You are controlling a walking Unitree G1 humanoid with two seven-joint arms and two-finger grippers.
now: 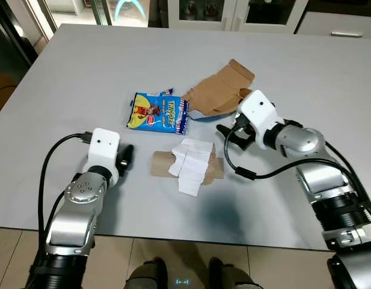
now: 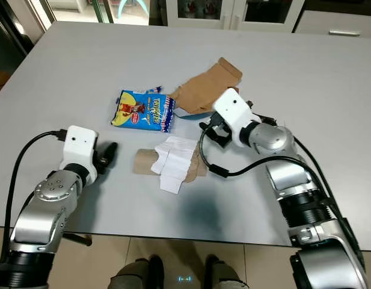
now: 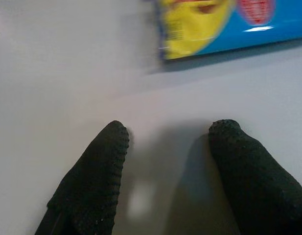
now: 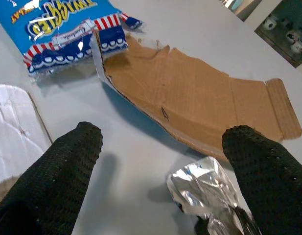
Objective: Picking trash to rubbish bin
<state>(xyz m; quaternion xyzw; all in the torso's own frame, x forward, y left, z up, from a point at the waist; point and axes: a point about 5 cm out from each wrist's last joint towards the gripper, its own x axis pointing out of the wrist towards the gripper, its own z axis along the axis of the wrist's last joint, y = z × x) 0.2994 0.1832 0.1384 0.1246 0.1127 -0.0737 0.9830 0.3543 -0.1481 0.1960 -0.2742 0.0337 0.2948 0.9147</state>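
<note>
Low over the grey table (image 1: pixel 65 66), left gripper (image 1: pixel 126 156): fingers (image 3: pixel 94 171) parted, nothing between them, tips aimed toward the snack packet; it is on the move.

Snack packet (image 1: pixel 158 112): blue and yellow, lying flat, just ahead of the left gripper, its far corner touching the torn cardboard.

Cardboard tube (image 1: pixel 164 164): flattened, brown, lying near the table's front edge between the two arms, partly covered by crumpled white paper (image 1: pixel 191 162) draped across it.

Torn cardboard (image 1: pixel 218 91): brown, opened out flat, one end overlapping the packet's corner.

Foil scrap (image 4: pixel 204 188): crumpled, silver, lying on the table just below the cardboard's edge, between the right gripper's spread fingers.

Right gripper (image 1: pixel 231 136): wide open, gripping nothing, lowered beside the cardboard; by its placing it is probably lining up on the foil.

Surface: plain matte grey, trash clustered mid-table. No rubbish bin can be made out.

Room: pale cabinets (image 1: pixel 245 13) beyond the far edge, tiled floor (image 1: pixel 191 253) below the near edge.
</note>
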